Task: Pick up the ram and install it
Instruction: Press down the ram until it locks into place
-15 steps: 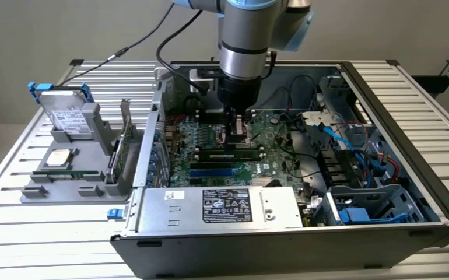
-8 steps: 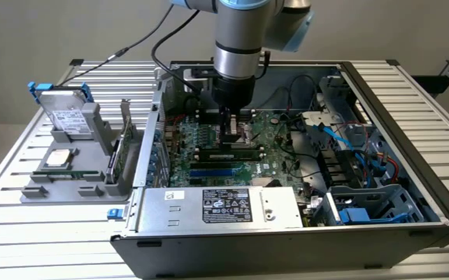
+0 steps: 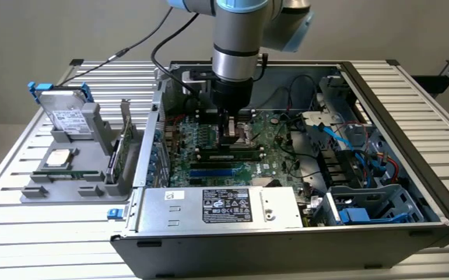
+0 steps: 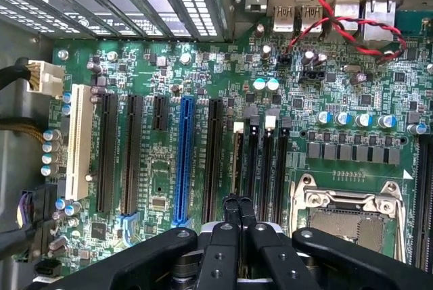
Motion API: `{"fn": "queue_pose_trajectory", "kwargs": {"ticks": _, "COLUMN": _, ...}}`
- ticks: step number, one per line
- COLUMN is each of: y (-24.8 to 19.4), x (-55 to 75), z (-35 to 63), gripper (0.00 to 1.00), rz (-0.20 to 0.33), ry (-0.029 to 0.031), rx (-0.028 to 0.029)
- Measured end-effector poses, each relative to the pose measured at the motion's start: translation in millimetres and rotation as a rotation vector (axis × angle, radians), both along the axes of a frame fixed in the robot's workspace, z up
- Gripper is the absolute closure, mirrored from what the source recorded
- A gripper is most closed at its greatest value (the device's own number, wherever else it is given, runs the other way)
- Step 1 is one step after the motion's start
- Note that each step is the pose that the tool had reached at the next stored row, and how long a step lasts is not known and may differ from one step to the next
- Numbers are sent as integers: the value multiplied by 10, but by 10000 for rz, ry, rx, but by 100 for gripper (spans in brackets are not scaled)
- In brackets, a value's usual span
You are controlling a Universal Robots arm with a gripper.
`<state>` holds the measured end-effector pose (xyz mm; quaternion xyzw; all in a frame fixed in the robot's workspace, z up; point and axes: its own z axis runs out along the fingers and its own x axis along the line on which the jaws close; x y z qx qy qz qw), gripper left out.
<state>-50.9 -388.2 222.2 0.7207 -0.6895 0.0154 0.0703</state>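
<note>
An open computer case (image 3: 411,230) holds a green motherboard (image 3: 209,140). The gripper (image 3: 230,135), fingers pressed together, reaches down inside it just above the ram (image 3: 232,156), a green stick standing in a slot (image 3: 228,164) at the board's middle.

On the exterior view's left, a grey tray (image 3: 92,146) holds a drive with blue clips (image 3: 63,111).

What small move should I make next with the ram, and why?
Probably a short, gentle press straight down. The gripper, its jaws shut, sits right over the top edge of the ram, which stands on edge in a slot of the motherboard. I cannot tell whether the stick is fully seated, so a light push seems safer than pulling away.
</note>
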Motion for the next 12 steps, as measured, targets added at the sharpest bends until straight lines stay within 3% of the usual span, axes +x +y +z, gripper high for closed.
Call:
{"fn": "queue_pose_trajectory", "kwargs": {"ticks": 3, "y": 1, "x": 0, "z": 10, "gripper": 90, "rz": 0, "ry": -6, "rx": 11}}
{"fn": "queue_pose_trajectory", "kwargs": {"ticks": 4, "y": 4, "x": 1, "z": 32, "gripper": 90, "rz": 0, "ry": -17, "rx": 32}}
{"fn": "queue_pose_trajectory", "kwargs": {"ticks": 7, "y": -1, "x": 0, "z": 134, "gripper": 90, "rz": 0, "ry": -6, "rx": 23}}
{"fn": "queue_pose_trajectory", "kwargs": {"ticks": 12, "y": -73, "x": 53, "z": 193, "gripper": 90, "rz": -1, "ry": -6, "rx": 79}}
